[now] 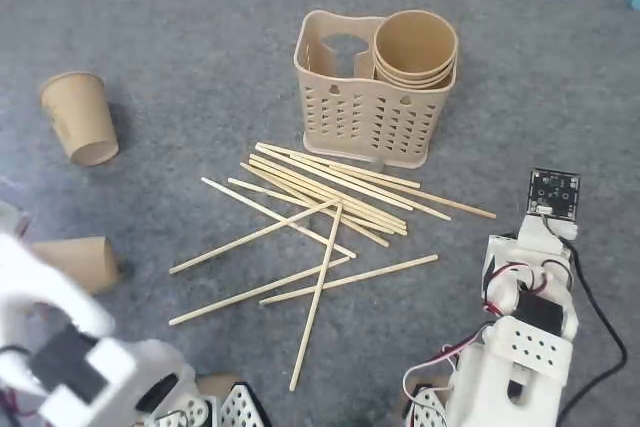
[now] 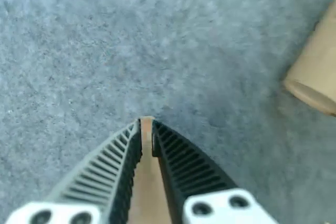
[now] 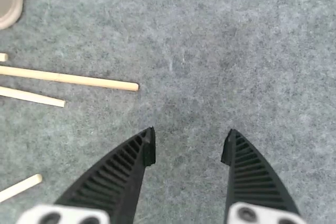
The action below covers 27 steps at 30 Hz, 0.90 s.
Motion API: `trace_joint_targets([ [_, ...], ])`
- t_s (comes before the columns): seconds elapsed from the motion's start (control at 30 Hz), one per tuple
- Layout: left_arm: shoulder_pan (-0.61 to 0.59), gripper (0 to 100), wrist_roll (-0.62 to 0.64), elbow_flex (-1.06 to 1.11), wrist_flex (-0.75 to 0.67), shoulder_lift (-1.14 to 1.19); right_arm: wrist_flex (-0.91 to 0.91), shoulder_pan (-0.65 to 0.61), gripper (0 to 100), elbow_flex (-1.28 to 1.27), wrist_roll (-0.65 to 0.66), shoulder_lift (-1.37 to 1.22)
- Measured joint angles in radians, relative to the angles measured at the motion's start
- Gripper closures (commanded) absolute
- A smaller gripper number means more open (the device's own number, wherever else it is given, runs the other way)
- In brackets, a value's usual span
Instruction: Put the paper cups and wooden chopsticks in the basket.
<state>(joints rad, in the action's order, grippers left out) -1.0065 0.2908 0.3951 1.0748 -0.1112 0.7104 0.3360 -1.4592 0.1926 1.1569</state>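
— Closest in, what does the left gripper have?

— Its ribbed black fingers are pressed nearly together on a thin tan strip, the wall of a pinched cup. Grey carpet lies beneath. A second cup sits off to one side, apart from the jaws.

— And the right gripper?

— Its jaws are spread wide over the carpet with nothing between them. The ends of a few chopsticks lie near it without touching. A corner of the basket shows farther off.

— Where does the basket stand, seen from above?

— It stands upright at the far middle of the carpet and has two compartments. The stacked cups nest in the compartment on the right arm's side.

— How do the chopsticks lie?

— They lie flat in a loose heap on the carpet, between the basket and the arms. Several cross one another. The farthest ones lie just beside the basket's base, and the longest spread runs toward the right arm.

— Any other cups?

— Two. A tipped cup lies at the far left, well apart from the basket. A side-lying cup rests close against the left arm. Whether that is the one being pinched, the high view does not let anyone tell.

— And the right arm?

— It is at the near right, just past the chopsticks' ends.
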Motion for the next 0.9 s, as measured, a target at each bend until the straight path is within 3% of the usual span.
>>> trace_joint_targets([
  [0.3, 0.135, 96, -0.005, 0.0, 0.166, -0.339, 0.0, 0.0, 77.9, 0.0, 0.0, 0.0],
  [0.5, 0.041, 75, -0.005, 0.0, 0.216, -0.463, 0.0, 0.0, 77.9, 0.0, 0.0, 0.0],
  [0.67, -0.035, 77, -0.011, 0.0, 0.255, -0.407, 0.0, 0.0, 77.9, 0.0, 0.0, 0.0],
  [0.9, -0.054, 77, -0.04, -0.091, 0.255, -0.055, 0.0, 0.0, 77.9, 0.0, 0.0, 0.0],
])
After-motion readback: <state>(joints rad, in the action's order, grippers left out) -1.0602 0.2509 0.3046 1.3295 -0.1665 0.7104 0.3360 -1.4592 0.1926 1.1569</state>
